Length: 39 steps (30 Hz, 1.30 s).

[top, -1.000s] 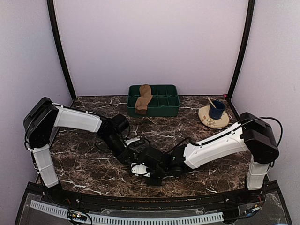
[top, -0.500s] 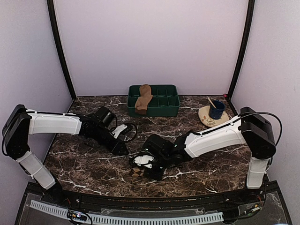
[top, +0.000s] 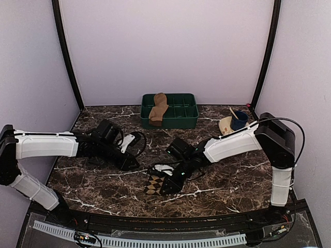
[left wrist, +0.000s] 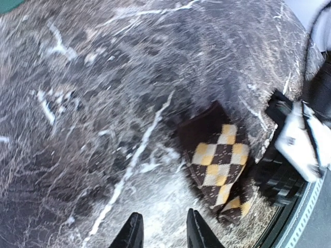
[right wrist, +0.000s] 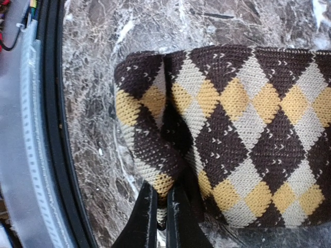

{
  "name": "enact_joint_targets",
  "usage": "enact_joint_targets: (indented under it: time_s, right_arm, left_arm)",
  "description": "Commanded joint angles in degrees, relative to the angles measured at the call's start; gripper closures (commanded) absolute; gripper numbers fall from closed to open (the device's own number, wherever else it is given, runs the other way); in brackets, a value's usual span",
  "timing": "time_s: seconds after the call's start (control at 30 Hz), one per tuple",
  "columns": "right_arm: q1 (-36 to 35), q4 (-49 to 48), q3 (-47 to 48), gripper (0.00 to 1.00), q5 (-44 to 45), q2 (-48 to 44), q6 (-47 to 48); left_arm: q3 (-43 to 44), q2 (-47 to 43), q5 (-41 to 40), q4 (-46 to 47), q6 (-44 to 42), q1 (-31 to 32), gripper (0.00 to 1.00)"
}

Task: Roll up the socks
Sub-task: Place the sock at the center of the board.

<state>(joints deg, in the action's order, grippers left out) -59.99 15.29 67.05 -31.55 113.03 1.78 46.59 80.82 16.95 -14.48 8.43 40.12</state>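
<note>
The right fingers (right wrist: pixel 150 219) are clenched on a folded edge of the dark brown, cream and yellow argyle knit sock (right wrist: pixel 243 129), pinching the fabric at the bottom centre of the right wrist view. From there the sock spreads across the upper right of that frame, lying on the dark, white-veined marble worktop (right wrist: pixel 103 103). The left fingers (left wrist: pixel 133 235) stand parted at the bottom edge of the left wrist view with only bare marble between them (nothing is gripped). The argyle knit sock lies up and to the right of them, apart from their tips. In the top view the argyle knit sock (top: pixel 154 183) sits low in the frame, just left of centre, near the worktop's front edge. The right arm reaches to it from the right side, and the left arm comes in from the left. The plain tan-brown fabric sock (top: pixel 159 107) is draped over the front rim of the green plastic compartment tray (top: pixel 183 123) at upper centre, near the back wall and well apart from both arms.
</note>
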Motion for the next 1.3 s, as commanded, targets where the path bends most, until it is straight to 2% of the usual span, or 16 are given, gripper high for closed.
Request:
enact_joint_targets:
  time_s: [0.0, 0.27, 0.5, 0.93, 1.27]
  right_arm:
    - [2.1, 7.4, 1.0, 1.0, -9.5, 4.7, -2.3]
    - [5.2, 6.5, 1.4, 1.0, -17.8, 7.1, -6.2]
    - [6.1, 5.0, 1.1, 1.0, -20.3, 7.6, -9.4]
    - [7.5, 6.3, 1.6, 1.0, -20.5, 7.8, -10.9]
    - [7.7, 6.3, 2.0, 1.0, -21.6, 8.3, -11.3]
  left_arm:
    - [-1.5, -1.9, -5.5, 3.3, -0.5, 4.6, 0.68]
    - [-2.4, -2.8, -8.8, 4.7, -4.7, 10.0, 0.68]
    - [-3.8, -5.7, -11.6, 5.8, -11.4, 16.8, 0.65]
    - [-2.5, -1.5, -20.2, 2.5, -22.2, 28.5, 0.65]
    - [-2.4, 2.2, -26.3, 5.0, -29.2, 33.0, 0.64]
